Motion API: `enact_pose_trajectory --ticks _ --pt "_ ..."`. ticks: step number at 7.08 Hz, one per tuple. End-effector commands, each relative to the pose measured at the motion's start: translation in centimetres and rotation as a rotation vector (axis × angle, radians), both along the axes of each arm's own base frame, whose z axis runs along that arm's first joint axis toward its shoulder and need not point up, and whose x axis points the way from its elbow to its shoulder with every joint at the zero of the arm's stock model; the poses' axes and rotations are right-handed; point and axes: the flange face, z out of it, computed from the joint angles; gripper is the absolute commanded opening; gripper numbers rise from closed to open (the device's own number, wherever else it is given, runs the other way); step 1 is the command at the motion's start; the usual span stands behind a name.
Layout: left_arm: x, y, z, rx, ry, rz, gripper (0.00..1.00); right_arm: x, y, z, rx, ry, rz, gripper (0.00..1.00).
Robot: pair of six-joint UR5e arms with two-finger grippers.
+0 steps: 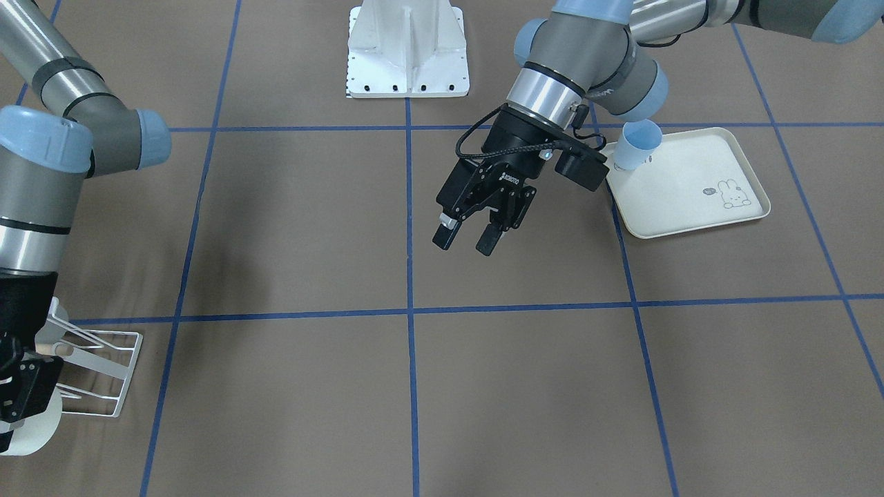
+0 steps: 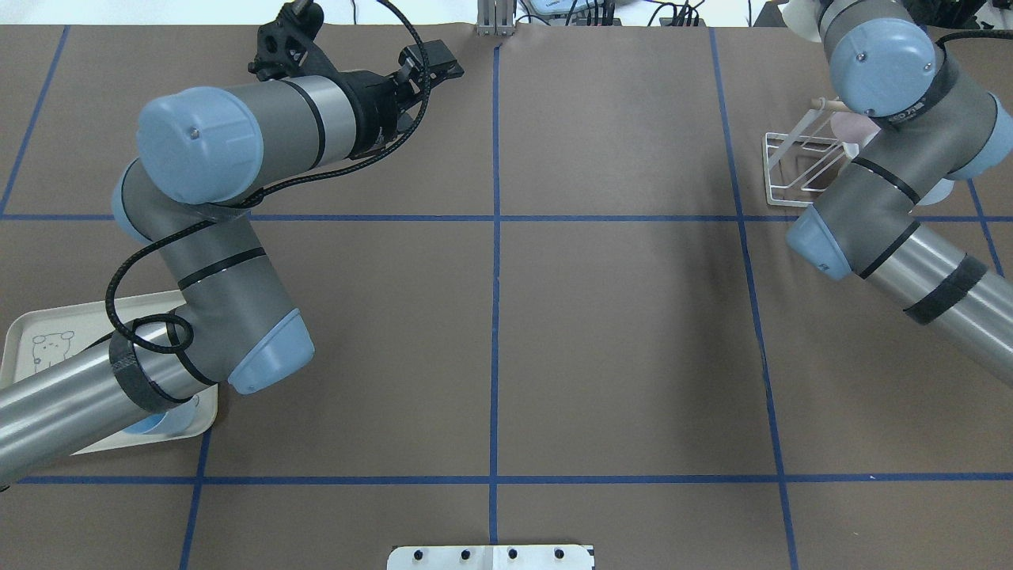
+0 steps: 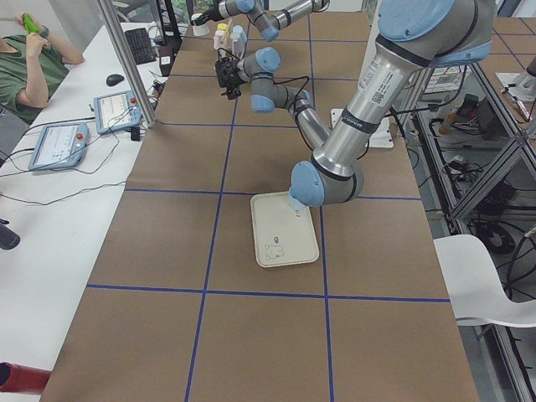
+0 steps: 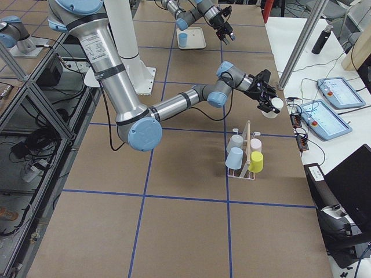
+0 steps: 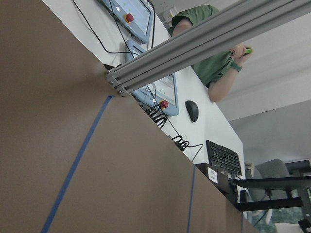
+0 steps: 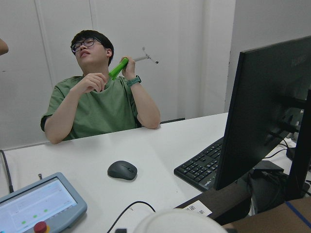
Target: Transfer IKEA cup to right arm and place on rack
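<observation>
Judging from its look, the white cup [image 1: 34, 428] is taken as light, stiff plastic, smooth-walled, likely slippery; best gripped across the wall below the rim. Plain, unmarked. It is pinched in the right arm's jaws, held off the counter near the rack [image 4: 248, 142], not on it. The left arm's jaws are spread, empty.
</observation>
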Motion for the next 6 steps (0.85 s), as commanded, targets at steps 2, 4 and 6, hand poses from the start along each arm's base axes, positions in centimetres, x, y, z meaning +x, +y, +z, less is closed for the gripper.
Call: enact_pose_trajectory --ticks 2,4,6 --pt "-0.2 -0.1 0.1 -0.008 -0.033 0.011 1.00 0.2 -1.1 3.5 -0.055 0.110 -0.035 0.00" --pt "-0.1 0.0 0.2 -0.009 -0.034 0.014 1.00 0.5 -0.4 5.2 -0.074 0.145 -0.053 0.00" --pt "0.0 0.1 0.2 -0.008 -0.033 0.015 1.00 0.6 0.3 6.5 -0.089 0.152 -0.061 0.00"
